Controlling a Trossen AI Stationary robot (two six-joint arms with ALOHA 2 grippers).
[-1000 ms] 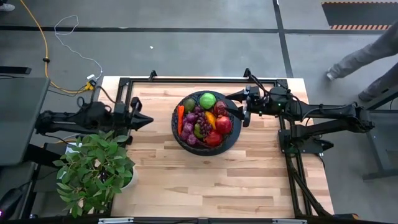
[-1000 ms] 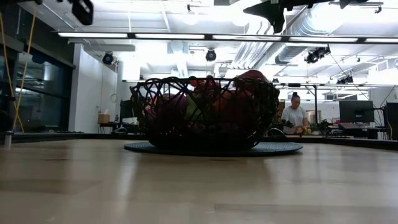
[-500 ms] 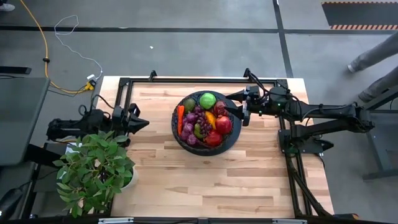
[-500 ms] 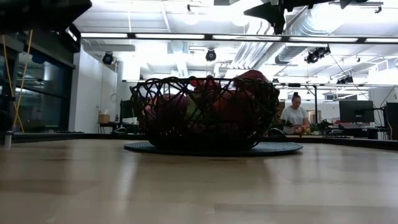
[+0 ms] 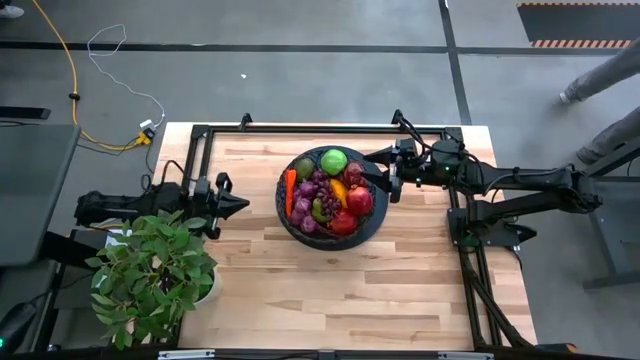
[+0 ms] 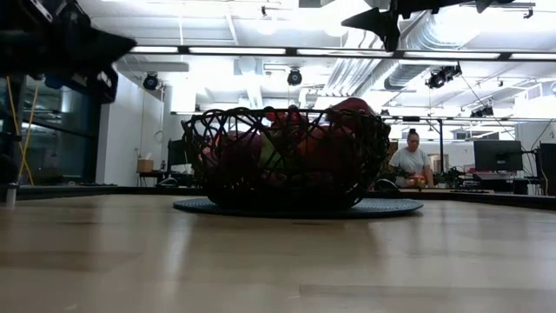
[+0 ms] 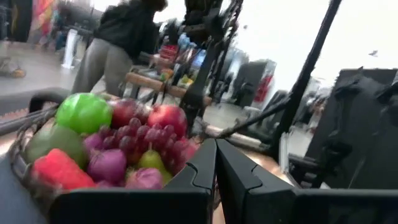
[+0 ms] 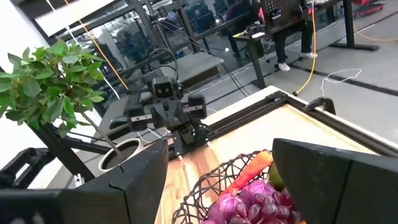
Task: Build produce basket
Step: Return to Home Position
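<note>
The black mesh basket (image 5: pixel 283 205) stands mid-table on a dark round mat (image 6: pixel 391 207), heaped with produce: a green fruit (image 5: pixel 334 160), a red fruit (image 5: pixel 359 201), purple grapes (image 5: pixel 307 194), an orange pepper (image 5: pixel 290 189). The left wrist view shows the same heap (image 7: pixel 118 149) through the basket's rim. My left gripper (image 5: pixel 243 204) hovers shut to the left of the basket, pointing at it, fingertips together (image 7: pixel 216 148). My right gripper (image 5: pixel 377 181) hangs open above the basket's right rim, its fingers wide apart (image 8: pixel 221 171). Neither touches anything.
A leafy potted plant (image 5: pixel 152 276) stands at the table's near left corner, right beside my left arm. Bare wood lies in front of the basket (image 5: pixel 350 290). A person's legs (image 5: pixel 600 75) pass beyond the far right corner; another person (image 6: pixel 412 162) is far behind.
My left arm has come down and shifted a little toward the table's near edge, drawing back left and then reaching toward the basket again; its fingers stay shut. The right arm and the basket have kept still. The person beyond the far right corner has walked on.
</note>
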